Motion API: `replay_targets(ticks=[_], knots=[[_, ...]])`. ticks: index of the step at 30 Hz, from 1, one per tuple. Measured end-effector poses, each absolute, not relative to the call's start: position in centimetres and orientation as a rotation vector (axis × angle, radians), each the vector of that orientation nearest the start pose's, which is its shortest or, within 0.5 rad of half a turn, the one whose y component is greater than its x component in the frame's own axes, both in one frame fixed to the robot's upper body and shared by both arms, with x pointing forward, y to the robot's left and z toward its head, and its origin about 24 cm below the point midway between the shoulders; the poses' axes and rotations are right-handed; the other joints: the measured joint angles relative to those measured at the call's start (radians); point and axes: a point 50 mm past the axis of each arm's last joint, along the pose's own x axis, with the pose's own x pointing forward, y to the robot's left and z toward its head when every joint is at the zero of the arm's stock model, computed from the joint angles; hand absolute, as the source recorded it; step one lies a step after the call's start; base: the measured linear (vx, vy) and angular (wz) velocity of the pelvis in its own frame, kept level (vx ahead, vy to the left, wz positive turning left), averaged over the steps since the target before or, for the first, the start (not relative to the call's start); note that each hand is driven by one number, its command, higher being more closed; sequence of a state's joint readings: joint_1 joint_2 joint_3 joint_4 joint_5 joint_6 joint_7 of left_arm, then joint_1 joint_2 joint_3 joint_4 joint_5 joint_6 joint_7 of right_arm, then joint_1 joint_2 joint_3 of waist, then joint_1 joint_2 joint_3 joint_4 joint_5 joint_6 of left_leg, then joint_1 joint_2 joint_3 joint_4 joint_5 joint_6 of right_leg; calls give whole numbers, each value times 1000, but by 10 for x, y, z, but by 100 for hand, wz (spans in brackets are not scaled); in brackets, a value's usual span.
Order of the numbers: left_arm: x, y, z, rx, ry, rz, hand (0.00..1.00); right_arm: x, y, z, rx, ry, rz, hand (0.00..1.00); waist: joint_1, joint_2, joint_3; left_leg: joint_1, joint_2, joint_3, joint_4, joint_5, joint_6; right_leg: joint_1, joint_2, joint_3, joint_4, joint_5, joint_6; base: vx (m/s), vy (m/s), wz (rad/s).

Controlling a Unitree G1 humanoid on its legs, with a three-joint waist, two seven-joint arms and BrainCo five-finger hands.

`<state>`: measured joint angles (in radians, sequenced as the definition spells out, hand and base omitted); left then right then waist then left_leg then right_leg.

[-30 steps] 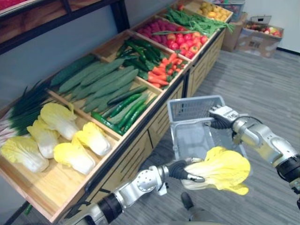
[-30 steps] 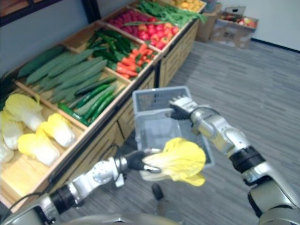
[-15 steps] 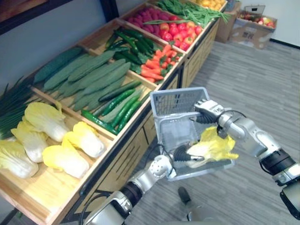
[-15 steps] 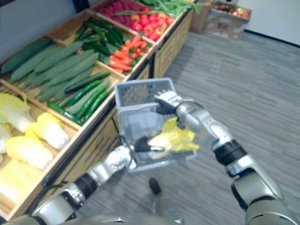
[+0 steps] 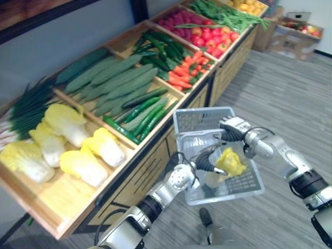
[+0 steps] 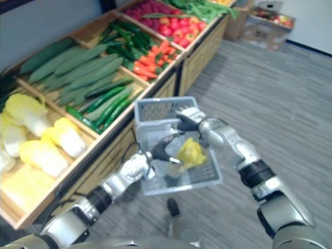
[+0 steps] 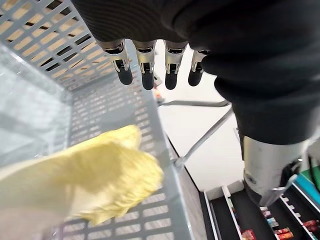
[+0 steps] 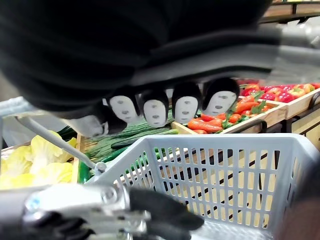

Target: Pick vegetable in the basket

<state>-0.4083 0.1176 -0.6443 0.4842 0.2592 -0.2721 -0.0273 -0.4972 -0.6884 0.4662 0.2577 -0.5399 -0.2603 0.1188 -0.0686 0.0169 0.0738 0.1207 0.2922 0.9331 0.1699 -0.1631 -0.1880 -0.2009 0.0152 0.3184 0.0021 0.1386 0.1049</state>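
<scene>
left eye view: cabbage in basket, left hand released (right hand grasps handle).

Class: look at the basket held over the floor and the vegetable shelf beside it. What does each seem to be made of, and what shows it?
The basket looks like moulded plastic, pale grey and matte: its walls are a regular grid of slots. The shelf is probably light unpainted wood: pale tan boards form its dividers and slatted front.

Head stereo pair looks down, both sharing basket; wrist cams v. close, probably inside it.
</scene>
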Motion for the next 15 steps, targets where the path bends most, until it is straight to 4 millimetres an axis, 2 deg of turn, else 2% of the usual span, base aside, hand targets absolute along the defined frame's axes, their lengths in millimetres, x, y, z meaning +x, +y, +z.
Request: replay_targets(ticks=[5,7,8,10,12,15], knots=[[259,3,50,586,-327,-881,0,310,-195,87,-1292,-184,465,100,23,-2,1,-18,-26,-52,-32,20,16,16,-44,-70,0,-8,10,-61,-3,46],[249,2,68,581,-423,-929,0,301,-216,77,-1264,-99,397,100,43,-11,0,-34,-35,-89,-42,24,21,24,-62,-110,0,-9,12,-69,2,51],[247,2,74,581,-450,-936,0,299,-222,75,-1256,-76,379,100,43,-14,-1,-37,-40,-99,-47,27,24,26,-67,-122,0,-11,13,-68,1,57],[233,6,92,549,-539,-994,0,288,-244,59,-1209,26,310,100,47,-27,-8,-51,-49,-136,-68,44,36,33,-88,-179,3,-11,14,-28,0,71],[224,10,104,532,-585,-1036,0,281,-259,51,-1187,91,264,100,49,-28,-8,-69,-57,-171,-76,54,42,38,-101,-214,8,-11,14,-28,8,64],[205,24,122,475,-640,-1142,0,259,-290,32,-1135,229,165,100,56,-25,-10,-81,-66,-227,-91,61,58,56,-123,-285,22,-12,15,-34,33,72]])
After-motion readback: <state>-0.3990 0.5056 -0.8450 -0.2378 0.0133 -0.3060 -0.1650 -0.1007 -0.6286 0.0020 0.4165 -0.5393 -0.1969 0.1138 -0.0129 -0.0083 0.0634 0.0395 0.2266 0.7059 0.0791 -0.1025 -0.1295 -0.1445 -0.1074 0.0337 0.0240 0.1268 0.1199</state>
